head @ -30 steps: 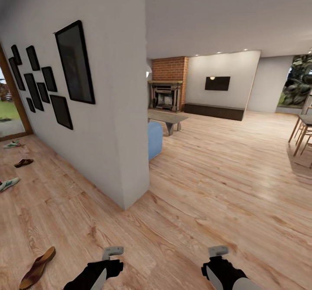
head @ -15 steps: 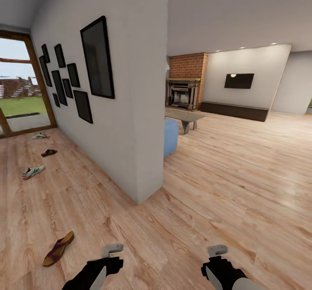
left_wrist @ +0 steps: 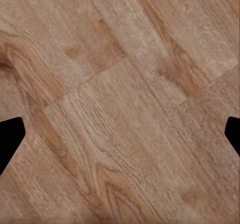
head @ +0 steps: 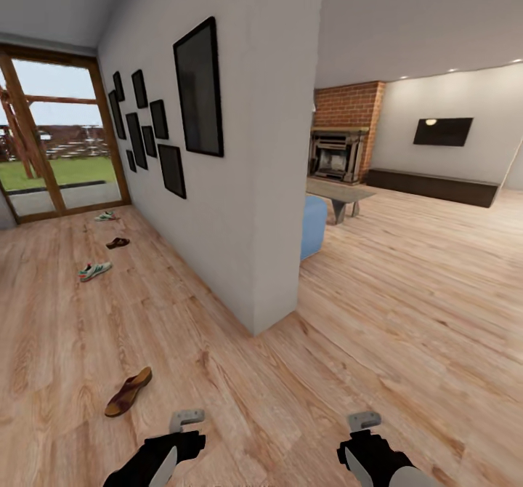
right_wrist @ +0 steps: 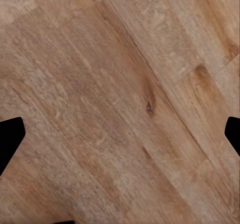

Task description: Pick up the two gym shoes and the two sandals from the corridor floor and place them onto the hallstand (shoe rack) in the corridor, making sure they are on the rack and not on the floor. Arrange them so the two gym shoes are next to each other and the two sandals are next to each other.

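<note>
A wood-plank corridor floor (head: pixel 65 327) runs beside a white wall (head: pixel 240 182) toward a glass door. The nearest sandal (head: pixel 128 392) lies just ahead-left of the left gripper (head: pixel 186 420); it looks light and flexible, best pinched across the strap or sole edge. Two sneakers lie farther ahead. Both the left and the right gripper (head: pixel 364 421) hang spread and empty over bare planks.

Both arms end in black wrist housings with pale grey panels. The left gripper (head: pixel 187 420) and right gripper (head: pixel 364 421) carry light grey bracket-shaped tips. Wrist views show black angular fingertips (left_wrist: pixel 10 141) at the edges.
</note>
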You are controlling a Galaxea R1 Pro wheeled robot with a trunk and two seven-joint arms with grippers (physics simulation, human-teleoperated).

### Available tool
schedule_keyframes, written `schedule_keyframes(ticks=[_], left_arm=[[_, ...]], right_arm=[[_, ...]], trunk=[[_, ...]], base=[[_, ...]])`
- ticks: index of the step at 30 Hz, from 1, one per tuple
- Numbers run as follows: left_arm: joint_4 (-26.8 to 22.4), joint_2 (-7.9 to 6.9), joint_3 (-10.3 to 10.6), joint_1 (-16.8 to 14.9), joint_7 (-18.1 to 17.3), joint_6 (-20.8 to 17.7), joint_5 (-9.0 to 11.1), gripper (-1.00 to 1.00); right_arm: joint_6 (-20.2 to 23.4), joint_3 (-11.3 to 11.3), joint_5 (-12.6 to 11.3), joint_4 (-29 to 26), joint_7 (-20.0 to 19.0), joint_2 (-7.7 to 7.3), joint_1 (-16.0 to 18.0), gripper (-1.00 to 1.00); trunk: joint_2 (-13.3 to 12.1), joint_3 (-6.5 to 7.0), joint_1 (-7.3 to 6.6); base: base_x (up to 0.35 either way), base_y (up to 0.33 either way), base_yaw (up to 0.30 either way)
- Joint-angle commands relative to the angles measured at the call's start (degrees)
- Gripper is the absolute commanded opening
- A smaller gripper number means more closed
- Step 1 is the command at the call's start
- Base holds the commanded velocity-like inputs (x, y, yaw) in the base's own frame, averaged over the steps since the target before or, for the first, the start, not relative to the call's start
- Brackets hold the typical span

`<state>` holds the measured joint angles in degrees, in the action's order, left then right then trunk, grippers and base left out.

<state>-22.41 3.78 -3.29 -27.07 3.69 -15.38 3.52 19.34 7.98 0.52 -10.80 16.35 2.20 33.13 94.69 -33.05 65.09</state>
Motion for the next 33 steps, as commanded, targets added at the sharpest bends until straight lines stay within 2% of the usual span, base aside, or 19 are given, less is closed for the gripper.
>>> schedule_keyframes(ticks=[1,33], left_arm=[[0.0,0.0,0.0,0.0,0.0,0.0,0.0,1.0],[0.0,0.0,-0.1,0.0,0.0,0.0,0.0,1.0]], right_arm=[[0.0,0.0,0.0,0.0,0.0,0.0,0.0,1.0],[0.0,0.0,0.0,0.1,0.0,0.0,0.0,1.0]], trunk=[[0.4,-0.24,0.23],[13.3,-7.4,7.26]], base=[[0.0,0.0,0.254],[0.0,0.0,0.259]])
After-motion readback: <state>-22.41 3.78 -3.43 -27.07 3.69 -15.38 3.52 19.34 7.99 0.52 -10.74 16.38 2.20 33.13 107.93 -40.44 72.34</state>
